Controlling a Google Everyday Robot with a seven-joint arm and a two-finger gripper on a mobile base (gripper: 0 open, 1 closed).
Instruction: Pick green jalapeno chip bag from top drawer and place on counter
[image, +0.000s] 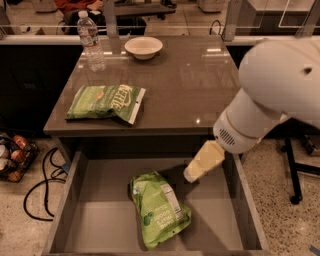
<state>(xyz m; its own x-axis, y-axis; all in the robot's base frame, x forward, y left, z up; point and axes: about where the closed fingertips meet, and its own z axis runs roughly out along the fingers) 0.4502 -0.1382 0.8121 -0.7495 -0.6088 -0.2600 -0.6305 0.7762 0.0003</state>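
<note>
The green jalapeno chip bag (159, 208) lies on the floor of the open top drawer (100, 220), near its middle, with its white label panel facing up. My gripper (191, 174) hangs on the white wrist above the drawer's right half. It is just up and to the right of the bag and apart from it. The counter (185, 85) is the glossy grey-brown tabletop behind the drawer.
On the counter lie a flat green KETTLE chip bag (106, 102) at the left front, a water bottle (91, 40) at the back left and a white bowl (143, 47) at the back. Cables (42, 185) and a basket (12, 157) are on the floor at left.
</note>
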